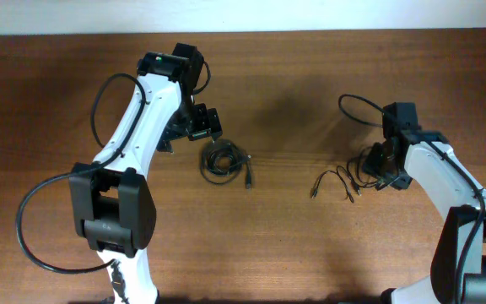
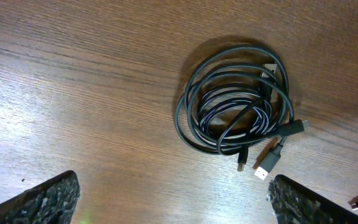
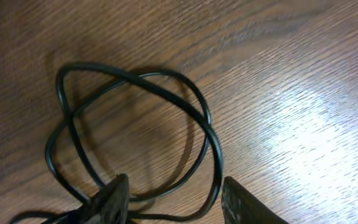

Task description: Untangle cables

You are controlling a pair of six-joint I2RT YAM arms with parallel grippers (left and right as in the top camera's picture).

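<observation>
Your open left gripper (image 2: 174,186) is hovering over the tight coil of thin black cords (image 2: 235,102), your closing right gripper (image 3: 174,186) straddling a loose black cord loop (image 3: 135,76): pinch one plug (image 2: 263,172).

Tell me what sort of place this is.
Probably a robotics test bench: a plain wooden table, a white left arm and right arm reaching over it, and thin black cables set out as practice material.

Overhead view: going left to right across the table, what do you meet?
Left gripper → coiled cables → loose cable with plug ends → right gripper.
</observation>
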